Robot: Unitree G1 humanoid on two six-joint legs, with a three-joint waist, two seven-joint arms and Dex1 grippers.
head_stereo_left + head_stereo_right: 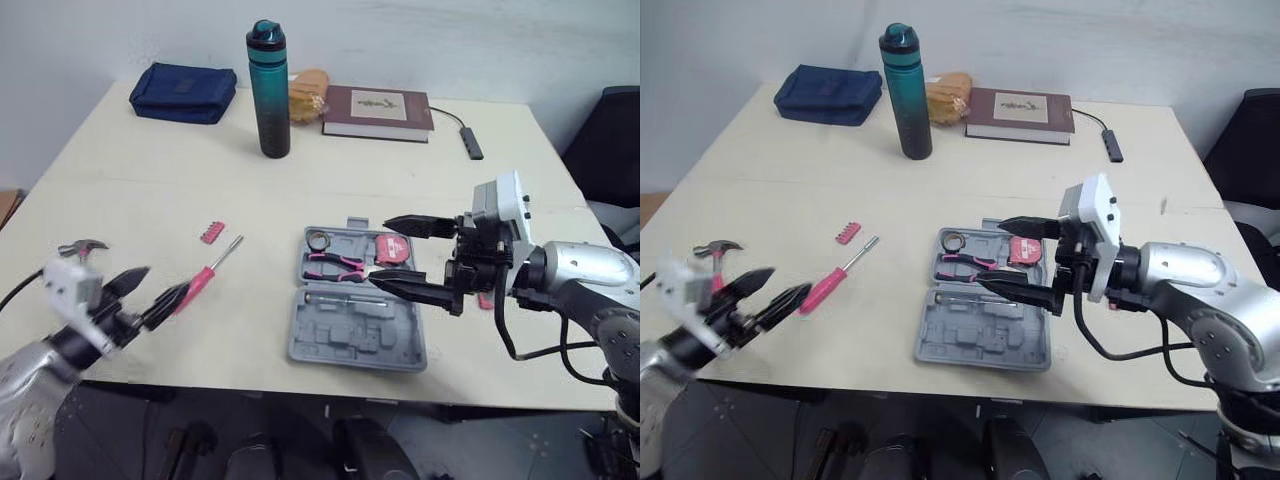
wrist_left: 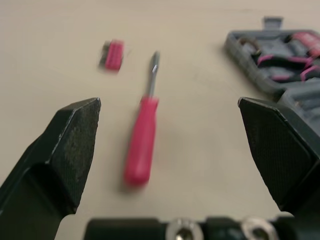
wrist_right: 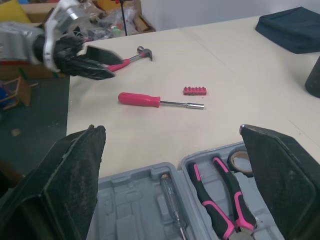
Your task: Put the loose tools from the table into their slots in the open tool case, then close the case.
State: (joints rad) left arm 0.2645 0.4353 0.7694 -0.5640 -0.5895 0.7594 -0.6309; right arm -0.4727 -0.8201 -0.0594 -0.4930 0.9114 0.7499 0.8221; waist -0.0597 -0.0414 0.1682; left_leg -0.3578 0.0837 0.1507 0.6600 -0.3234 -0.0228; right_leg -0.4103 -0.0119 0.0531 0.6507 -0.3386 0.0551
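One broad cream surface (image 1: pixel 150 190) stands before a pale wall, with a dark chair (image 1: pixel 610 130) at its right. On its far side lie a navy pouch (image 1: pixel 183 92), a book (image 1: pixel 378 110) and an upright teal bottle (image 1: pixel 269 90). The grey case (image 1: pixel 340 345) lies open near the front, pliers (image 1: pixel 335 264) seated inside. The right tool (image 1: pixel 378 250) hovers over it, spread wide and empty. The left tool (image 1: pixel 163 283), also wide apart and empty, hangs by the pink screwdriver (image 1: pixel 210 272), near the hammer (image 1: pixel 82 247) and the bit strip (image 1: pixel 211 232). The right wrist view takes in floor clutter (image 3: pixel 30 12) past the surface's edge.
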